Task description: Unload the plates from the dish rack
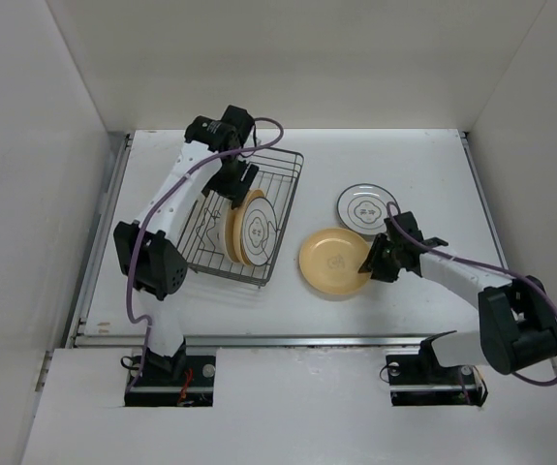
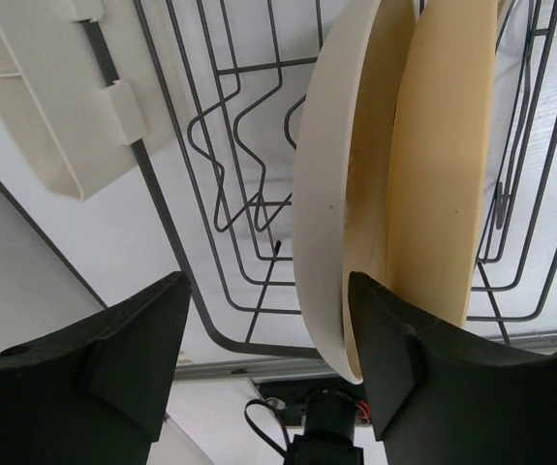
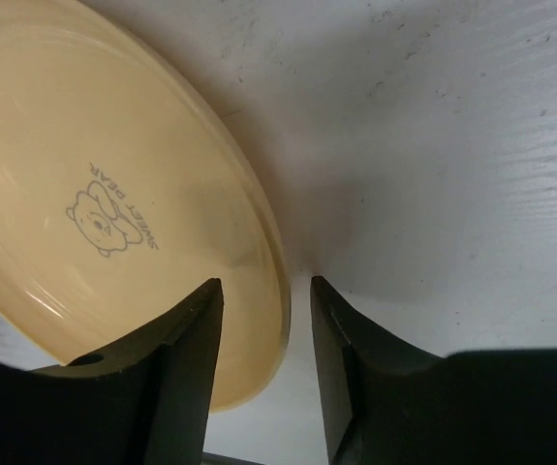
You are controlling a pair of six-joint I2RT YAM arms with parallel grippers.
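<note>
The dish rack [image 1: 283, 208] stands left of centre and shows from inside in the left wrist view [image 2: 230, 145]. Three plates stand on edge in it: a white plate with a centre drawing [image 1: 259, 232], a yellow-tan plate [image 1: 232, 231] behind it and a pale cream plate behind that. My left gripper [image 1: 232, 184] is open over their top edges. In the left wrist view the cream plate's rim [image 2: 322, 194] lies between the jaws [image 2: 266, 291], next to the right finger, with the yellow plate [image 2: 443, 165] beyond. A yellow plate [image 1: 334, 262] and a white dark-rimmed plate [image 1: 365, 206] lie flat on the table. My right gripper [image 1: 373, 263] is open astride the yellow plate's right rim [image 3: 278, 281].
A cream plastic clip [image 2: 65, 97] hangs on the rack's side wire. White walls close in the table on the left, back and right. The arm bases stand at the near edge [image 1: 278, 339].
</note>
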